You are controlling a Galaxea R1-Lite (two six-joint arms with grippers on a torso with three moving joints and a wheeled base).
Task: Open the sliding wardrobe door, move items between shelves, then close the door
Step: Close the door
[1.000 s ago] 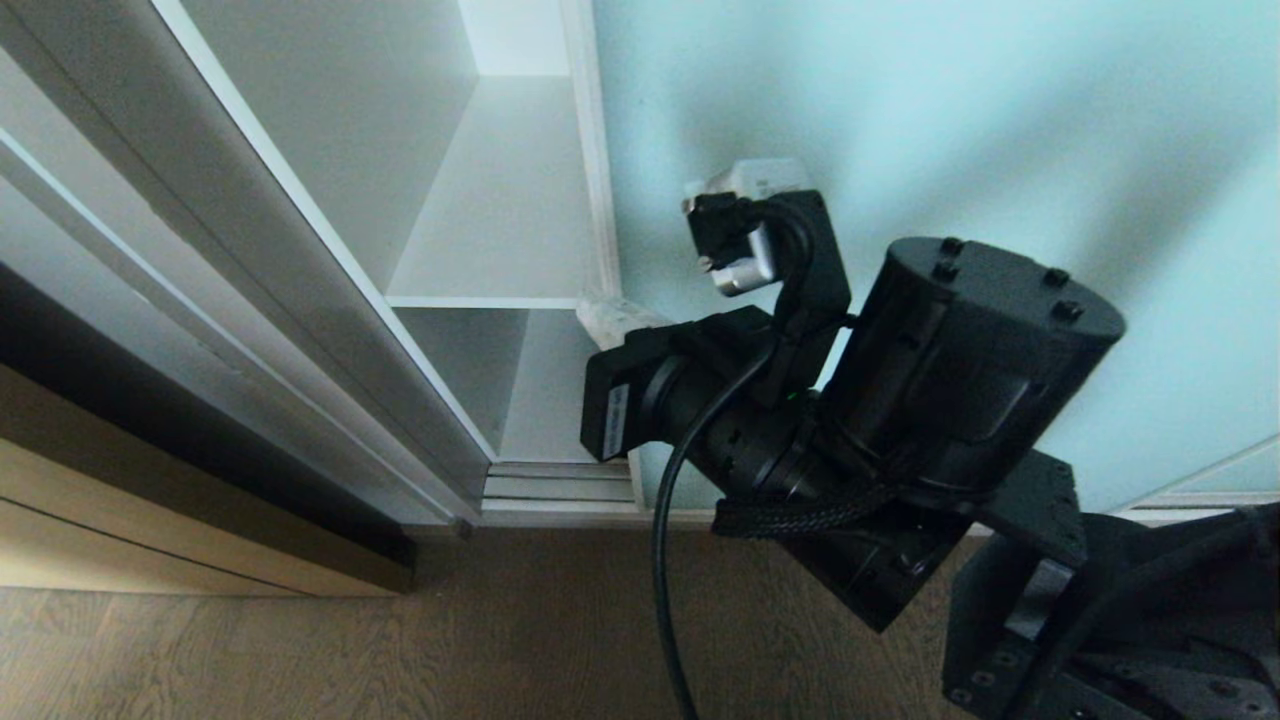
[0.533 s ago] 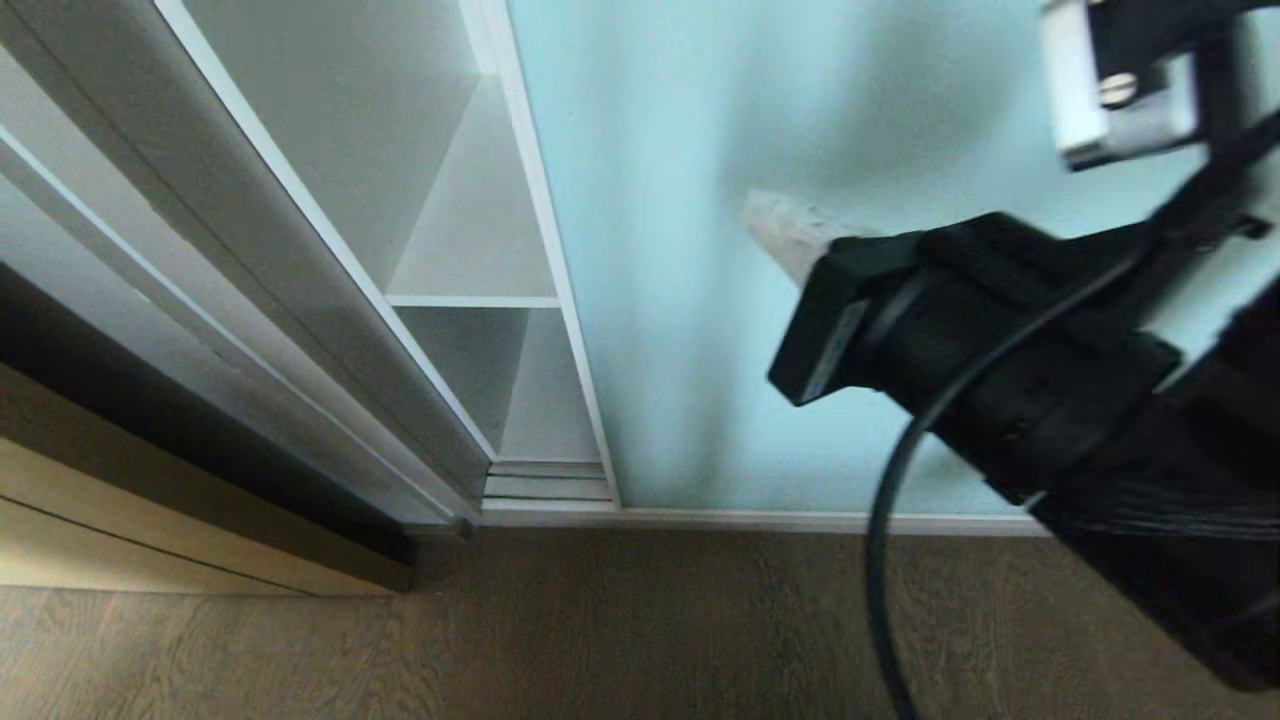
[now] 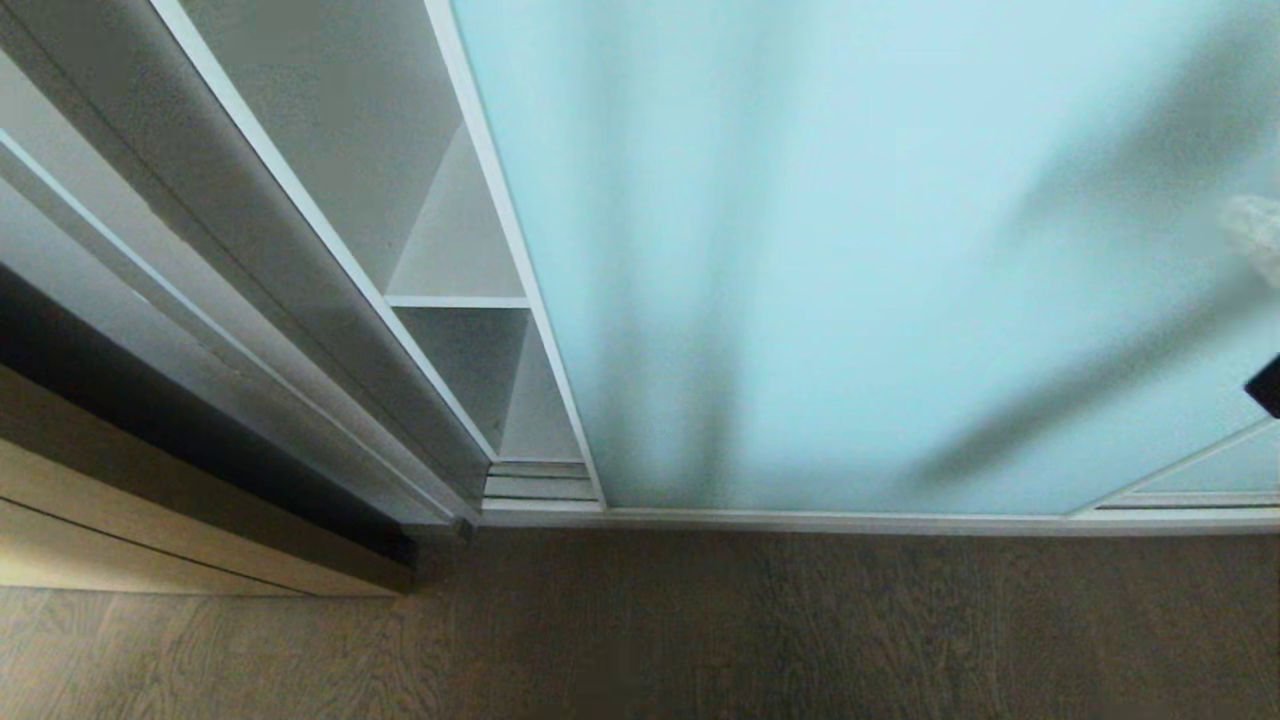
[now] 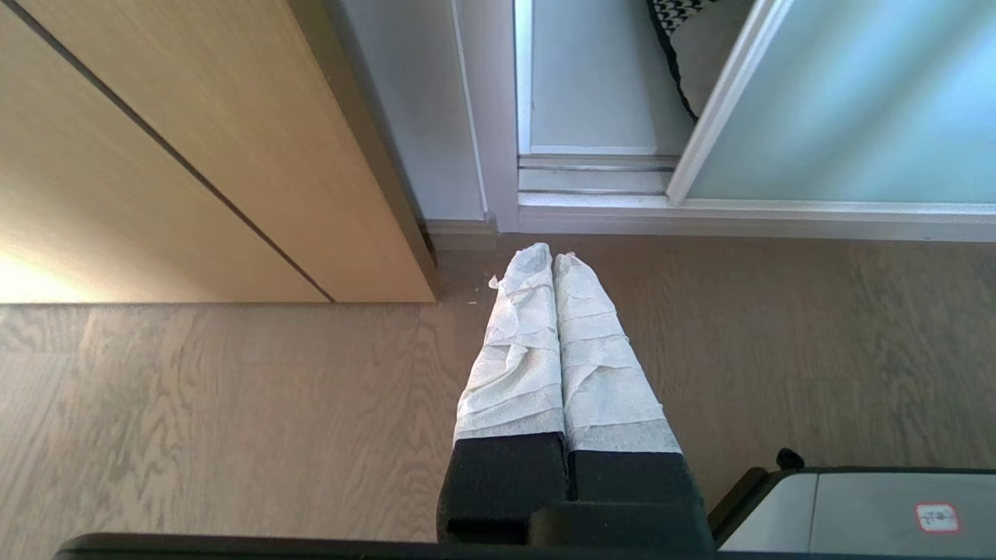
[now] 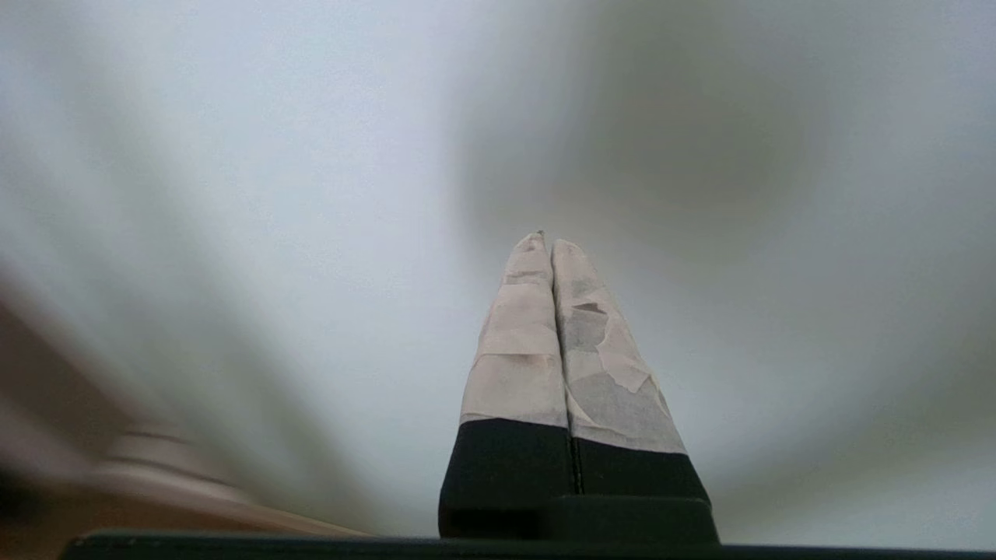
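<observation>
1. Sliding wardrobe door (image 3: 860, 250): frosted aqua glass in a slim silver frame, filling most of the head view, standing on the floor track, leaving a narrow gap open at its left edge.
2. Shelves (image 3: 455, 300): white board with a pale front edge, showing through that gap, crossing the white wardrobe interior.
3. Cushion (image 4: 685, 31): houndstooth corner with dark edging, peeking out inside the wardrobe just behind the door's edge, seen in the left wrist view only.
4. Floor (image 3: 640, 630): brown wood-grain boards, running up to the silver bottom track (image 3: 545, 485).
5. Tan wooden panel (image 4: 194, 148): standing left of the wardrobe, meeting the floor.
6. Left gripper (image 4: 554, 260): hanging over the floor near the track, tape-wrapped fingers pressing together, gripping nothing.
7. Right gripper (image 5: 545, 243): pointing at a blurred pale surface, wrapped fingers clenching empty; only a pale tip showing at the head view's right edge.
</observation>
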